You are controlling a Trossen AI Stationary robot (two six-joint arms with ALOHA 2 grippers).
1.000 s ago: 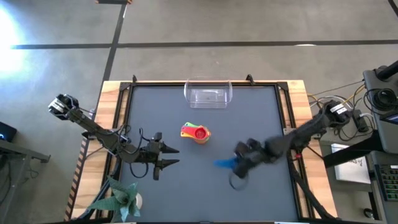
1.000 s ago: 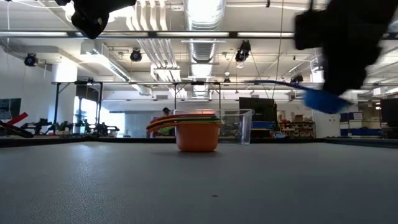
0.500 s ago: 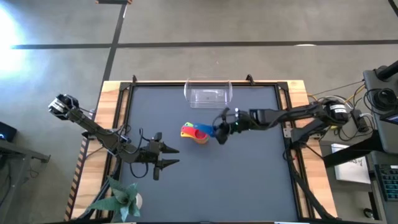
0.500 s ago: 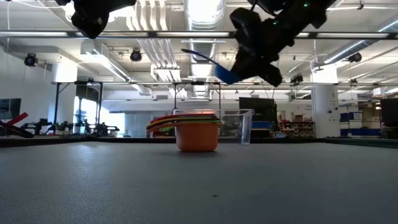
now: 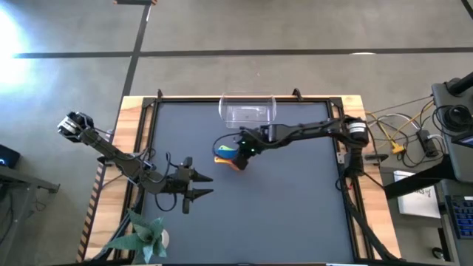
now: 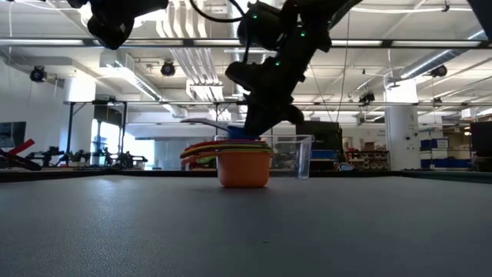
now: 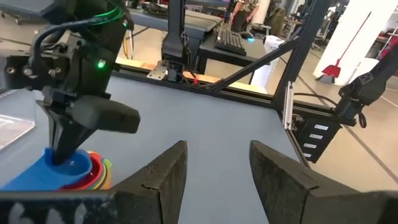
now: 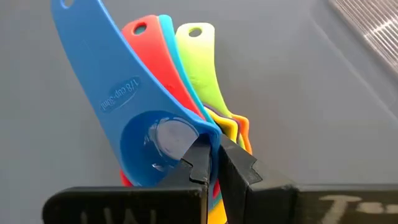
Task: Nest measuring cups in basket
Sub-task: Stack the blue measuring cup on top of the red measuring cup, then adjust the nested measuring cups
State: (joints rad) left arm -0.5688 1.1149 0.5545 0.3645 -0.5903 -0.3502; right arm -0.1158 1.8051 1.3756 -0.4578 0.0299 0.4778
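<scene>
A stack of nested measuring cups [image 5: 235, 162], orange outermost [image 6: 244, 165], stands on the mat near the table's middle, with red, teal and yellow-green handles fanned out [image 8: 186, 56]. My right gripper [image 5: 242, 151] is shut on the blue cup [image 8: 124, 112] right over the stack. The blue bowl is down at the stack's top, and I cannot tell whether it rests in the stack. The clear basket [image 5: 247, 111] stands at the far edge, behind the stack. My left gripper [image 5: 203, 185] is open and empty, near the table's near left. My right gripper pinches the blue cup's bowl wall [image 8: 213, 138] on the side opposite the handle, one finger inside the bowl and one outside. The fingers come from above, pointing down [image 7: 62, 134]. The cup sits on top of the stack, its handle [image 6: 201, 122] sticking out sideways.
A green plant [image 5: 144, 236] stands at the near left corner. The table has a wooden rim [image 5: 133, 118] with black rails. The right arm [image 5: 310, 131] reaches across the far half of the mat in front of the basket.
My right gripper has carried the blue cup from the near right of the mat up and toward the far left, to the stack. It has then gone down, bringing the cup onto the stack's top. The stack and the basket have stayed in place.
</scene>
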